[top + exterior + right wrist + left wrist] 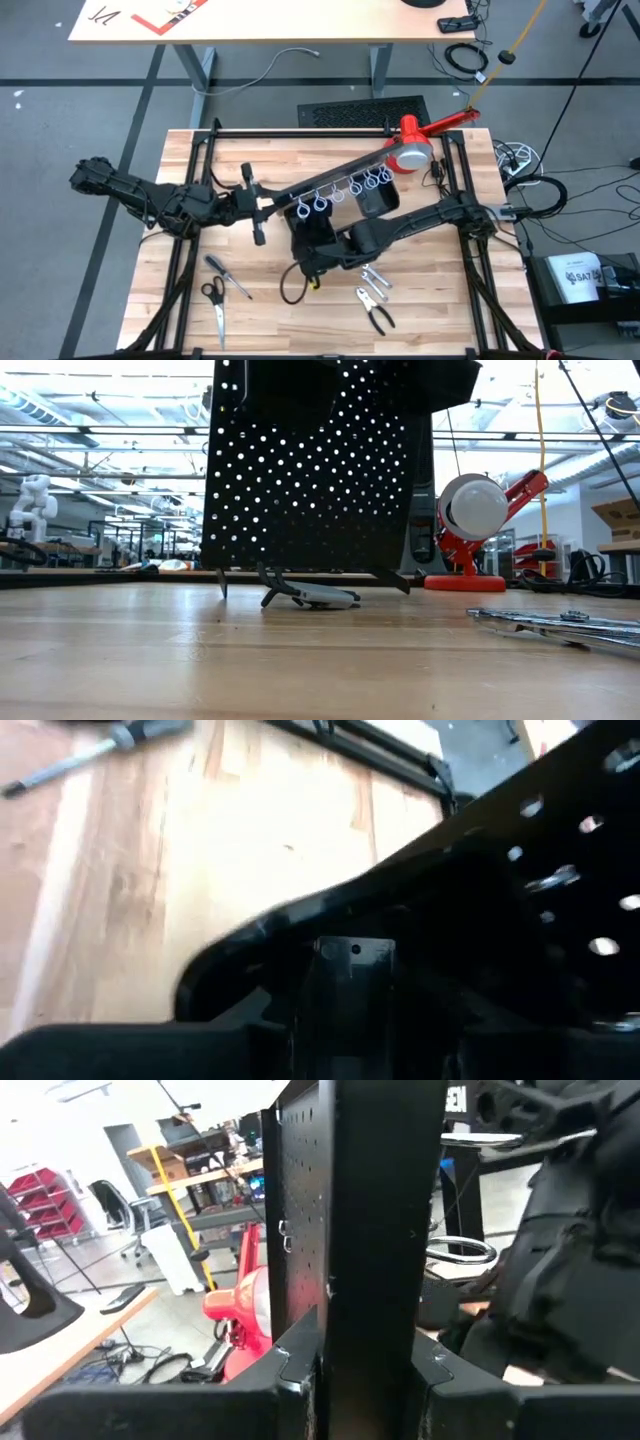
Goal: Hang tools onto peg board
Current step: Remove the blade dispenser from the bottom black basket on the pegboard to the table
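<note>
The left gripper (262, 207) is out over the middle of the table, fingers clamped flat on the near end edge of the peg board (340, 175), and from its wrist the dark panel fills the space between its fingers (290, 1380). The board stands upright on the wood, running away from that gripper on a slant toward the red-and-white lamp (412, 150) at its far end, silver rings (345, 190) in a row along its face. Loose on the table, on the near side of this gripper, lie the screwdriver (228, 276) and, just beside it, the scissors (214, 303). Across now: the right gripper (318, 240) is tucked in low against the board's face under the rings, by the black bin (378, 203); its fingers are a little open. Beside that gripper, nearer the table's front, rest the wrench (375, 277) and the pliers (374, 308), untouched.
</note>
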Motion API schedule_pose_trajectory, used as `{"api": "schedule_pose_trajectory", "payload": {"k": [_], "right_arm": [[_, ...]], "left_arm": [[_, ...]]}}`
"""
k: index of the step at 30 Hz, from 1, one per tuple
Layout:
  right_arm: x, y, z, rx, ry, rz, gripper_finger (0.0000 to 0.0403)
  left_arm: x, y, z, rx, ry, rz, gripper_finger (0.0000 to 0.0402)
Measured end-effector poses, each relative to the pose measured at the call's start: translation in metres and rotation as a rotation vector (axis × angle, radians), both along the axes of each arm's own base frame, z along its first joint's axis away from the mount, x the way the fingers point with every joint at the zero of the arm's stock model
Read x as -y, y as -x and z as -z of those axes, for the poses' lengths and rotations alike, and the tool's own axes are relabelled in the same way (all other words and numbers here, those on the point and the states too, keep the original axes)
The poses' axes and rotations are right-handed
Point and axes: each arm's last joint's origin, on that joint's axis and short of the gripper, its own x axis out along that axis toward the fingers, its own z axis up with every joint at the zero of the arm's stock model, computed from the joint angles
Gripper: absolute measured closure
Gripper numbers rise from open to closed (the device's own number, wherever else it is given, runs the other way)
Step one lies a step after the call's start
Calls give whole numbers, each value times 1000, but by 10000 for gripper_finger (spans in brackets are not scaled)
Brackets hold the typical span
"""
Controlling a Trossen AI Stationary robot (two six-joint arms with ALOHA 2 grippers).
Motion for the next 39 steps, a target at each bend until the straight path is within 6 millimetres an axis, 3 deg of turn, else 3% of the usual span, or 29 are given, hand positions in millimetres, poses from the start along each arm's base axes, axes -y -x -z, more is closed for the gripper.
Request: {"api": "schedule_pose_trajectory", "payload": {"k": [13, 20, 39], "right_arm": [[-17, 21, -36, 89, 199, -7, 301], [-25, 31, -58, 171, 204, -37, 299], [-27, 33, -58, 174, 111, -72, 300]], "left_arm": [[-2, 0, -2, 36, 58, -78, 331], [-3, 0, -2, 43, 64, -101, 331], [-4, 1, -3, 65, 120, -131, 331]]}}
